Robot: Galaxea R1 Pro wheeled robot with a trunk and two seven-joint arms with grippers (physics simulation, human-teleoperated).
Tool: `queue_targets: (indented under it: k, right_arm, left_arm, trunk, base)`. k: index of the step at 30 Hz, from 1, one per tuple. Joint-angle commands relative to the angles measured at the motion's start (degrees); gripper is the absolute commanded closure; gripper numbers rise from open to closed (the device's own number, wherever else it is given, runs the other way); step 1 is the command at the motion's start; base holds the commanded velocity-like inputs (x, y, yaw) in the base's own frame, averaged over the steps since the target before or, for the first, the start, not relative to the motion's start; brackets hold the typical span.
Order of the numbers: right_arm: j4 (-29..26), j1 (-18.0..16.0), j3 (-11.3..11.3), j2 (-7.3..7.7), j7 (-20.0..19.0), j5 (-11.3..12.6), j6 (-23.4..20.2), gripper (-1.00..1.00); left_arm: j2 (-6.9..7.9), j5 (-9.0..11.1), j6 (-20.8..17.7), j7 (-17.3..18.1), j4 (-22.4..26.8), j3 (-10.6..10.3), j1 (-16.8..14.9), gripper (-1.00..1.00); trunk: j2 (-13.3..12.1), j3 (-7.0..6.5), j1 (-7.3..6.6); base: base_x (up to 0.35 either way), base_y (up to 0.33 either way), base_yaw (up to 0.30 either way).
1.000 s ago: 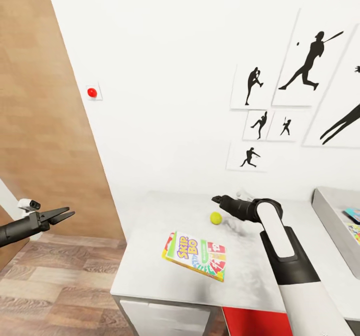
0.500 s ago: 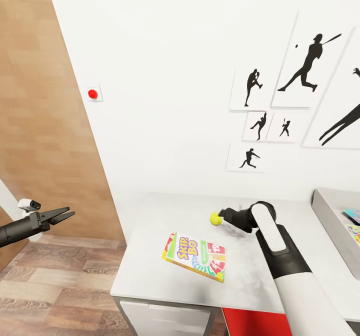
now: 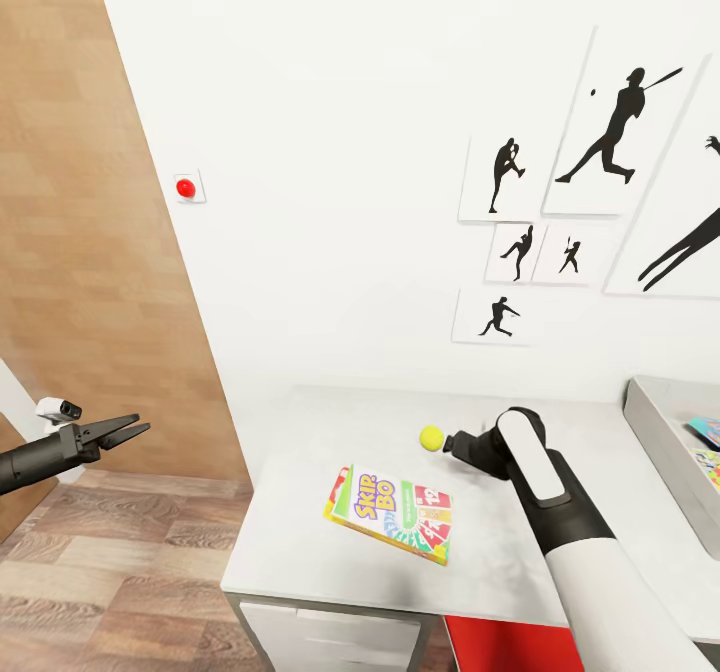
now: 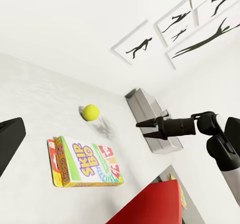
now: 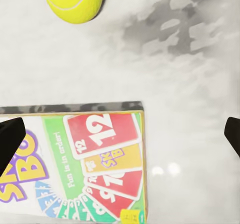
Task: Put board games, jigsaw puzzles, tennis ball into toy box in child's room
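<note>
From the head camera I see my right gripper (image 3: pixel 449 443) hanging low over the table (image 3: pixel 300 542), just beside the tennis ball (image 3: pixel 431 438) and apart from it. In the left wrist view that gripper (image 4: pixel 141 127) shows two dark fingers spread into a narrow fork with nothing between them. In the right wrist view the two fingertips (image 5: pixel 10 139) sit at opposite edges of the picture, so I read the jaws as parted. The ball (image 5: pixel 74 1) lies on the pale grey top in that view, beyond the far edge of the SKIP-BO board game (image 5: pixel 75 164), with a strip of bare table between them.

The SKIP-BO box (image 3: pixel 390 513) lies flat near the table's front edge, turned at a slant, and the ball rests behind it toward the wall.

My left gripper (image 3: pixel 127 429) is held out over the wooden floor (image 3: pixel 120 572), well apart from the table. Its fingers look wide open and carry nothing, though they are small in the picture and I cannot be sure.

The toy box (image 3: pixel 660 442) stands at the table's right end, cut off by the edge of the picture; colourful flat pieces lie inside it, too cropped for me to name.
</note>
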State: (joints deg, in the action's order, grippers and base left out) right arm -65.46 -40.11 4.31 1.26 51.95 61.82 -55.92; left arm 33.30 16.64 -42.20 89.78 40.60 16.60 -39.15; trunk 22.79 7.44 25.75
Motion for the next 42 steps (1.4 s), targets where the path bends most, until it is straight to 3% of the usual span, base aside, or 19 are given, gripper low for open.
queue_targets:
  k: [1, 16, 42]
  right_arm:
    - [-0.01, -0.06, 0.21, 0.06, 0.60, 0.51, -0.14, -1.00]
    - [0.46, -0.06, 0.52, 0.10, 0.60, 0.49, -0.15, -1.00]
    - [2.92, -0.14, 0.44, 0.05, 0.35, 0.46, -0.15, -1.00]
  left_arm:
    - [0.01, -0.03, -0.61, 0.22, 0.00, -0.02, -0.05, -1.00]
    - [-0.35, -0.11, -0.61, 0.22, 0.00, -0.25, -0.05, -1.00]
    - [-0.44, -0.11, -0.64, 0.22, 0.00, -0.34, -0.05, -1.00]
  trunk:
    - [0.13, 0.13, 0.04]
    - [0.13, 0.29, 0.04]
    - [0.13, 2.54, 0.04]
  base:
    - [0.000, 0.000, 0.000]
    - [0.000, 0.000, 0.000]
    - [0.000, 0.000, 0.000]
